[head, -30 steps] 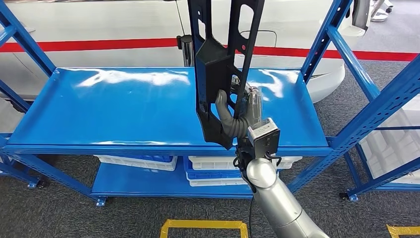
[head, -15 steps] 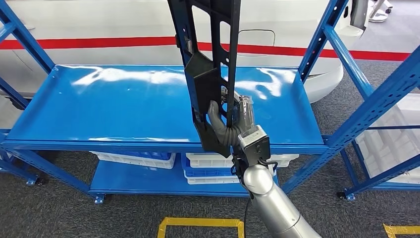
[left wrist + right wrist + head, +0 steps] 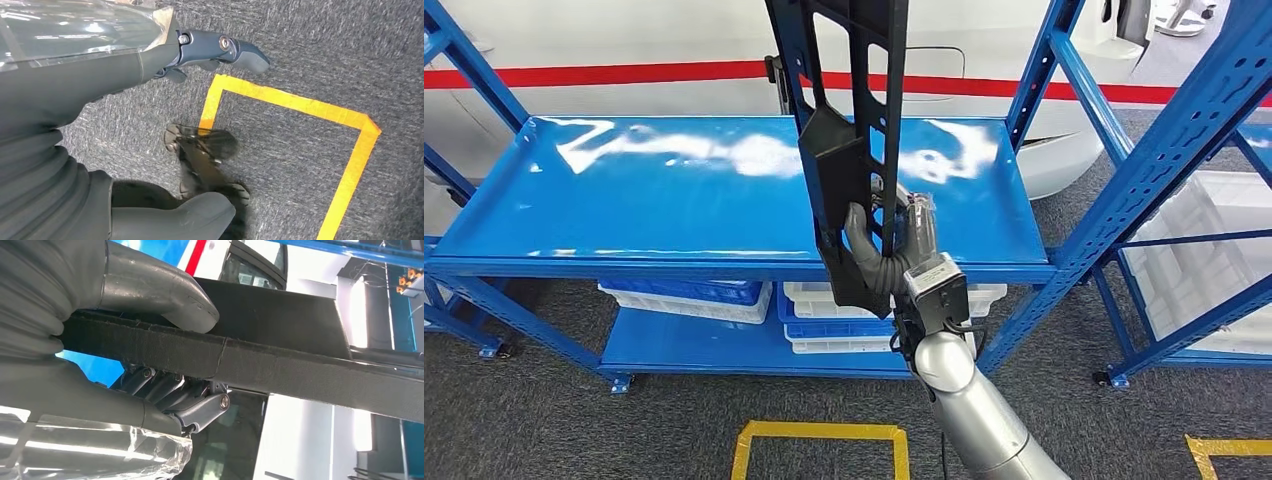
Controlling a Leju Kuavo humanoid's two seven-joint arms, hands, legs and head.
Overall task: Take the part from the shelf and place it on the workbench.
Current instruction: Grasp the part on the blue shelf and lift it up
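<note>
Currently right hand grips the long black frame part near its lower end, thumb one side, fingers wrapped behind the bar. Part is upright, lifted off the blue shelf, over its front edge toward the right. Left hand hangs over the carpet with nothing in it, fingers extended. Workbench isn't visible. Top-heavy load, so I'd keep it vertical, turn slowly and mind the shelf uprights

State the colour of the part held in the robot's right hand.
Black; the part gripped by the right hand shows best in the head view.
</note>
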